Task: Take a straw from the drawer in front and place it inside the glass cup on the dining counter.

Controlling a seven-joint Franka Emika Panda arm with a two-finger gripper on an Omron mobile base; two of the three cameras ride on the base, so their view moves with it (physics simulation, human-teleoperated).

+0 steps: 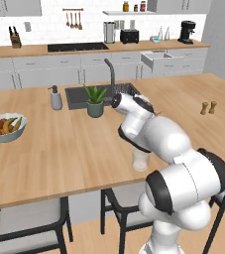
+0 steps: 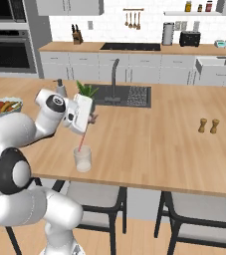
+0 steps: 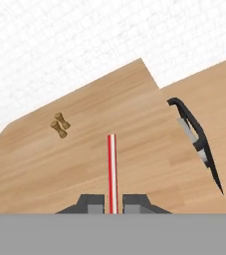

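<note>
Two fingers of the gripper [image 3: 113, 203] clamped on the straw [image 3: 112, 172], its lower end dipping into the glass cup [image 2: 82, 159] near the front edge of the dining counter [image 2: 149, 134]; farther back, sink [image 2: 127, 95] and wooden salt and pepper shakers [image 2: 208, 125] toward the right edge
</note>
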